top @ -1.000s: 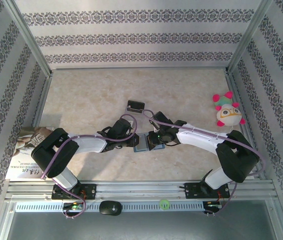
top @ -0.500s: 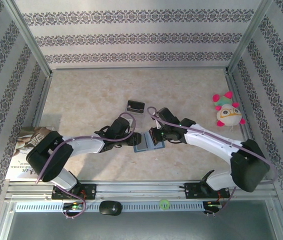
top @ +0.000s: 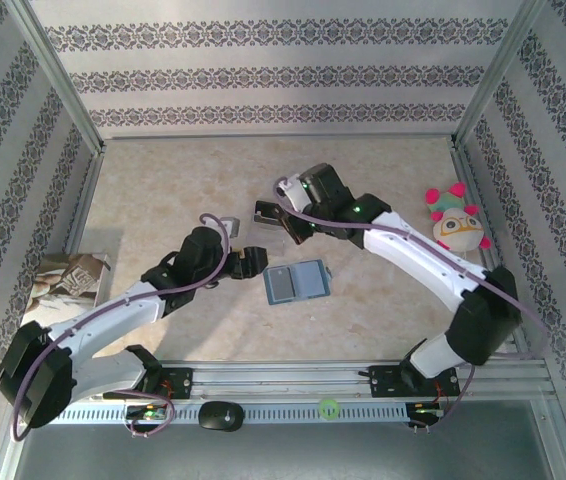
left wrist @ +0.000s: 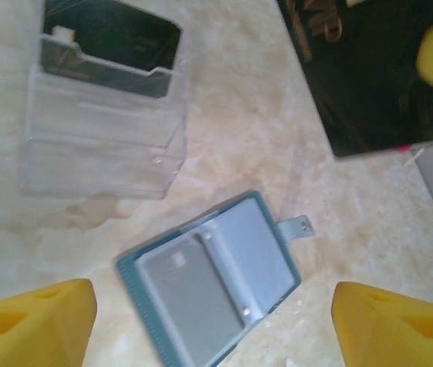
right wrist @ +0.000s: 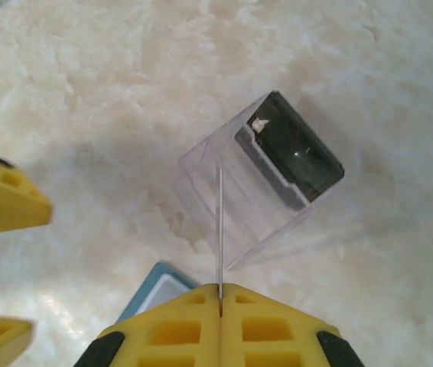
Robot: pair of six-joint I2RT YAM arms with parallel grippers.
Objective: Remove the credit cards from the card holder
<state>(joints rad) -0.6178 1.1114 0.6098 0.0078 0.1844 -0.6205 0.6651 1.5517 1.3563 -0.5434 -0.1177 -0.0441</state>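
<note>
Pinches a thin card (right wrist: 220, 229), seen edge-on, in the right hand (right wrist: 220, 294), fingers pressed together on its lower edge. Hangs it just above the clear stand (right wrist: 258, 210), likely to line it up with the slot where a dark card (right wrist: 297, 157) stands. Holds the left hand (left wrist: 215, 325) spread wide and empty over the card holder (left wrist: 213, 283), probably freed for another reach. Finds the card holder lying open and flat on the desk (top: 163, 190), snap tab (left wrist: 297, 227) out, near the stand. Appears to carry a grey card (left wrist: 186, 298) in one pocket: task judged unfinished.
</note>
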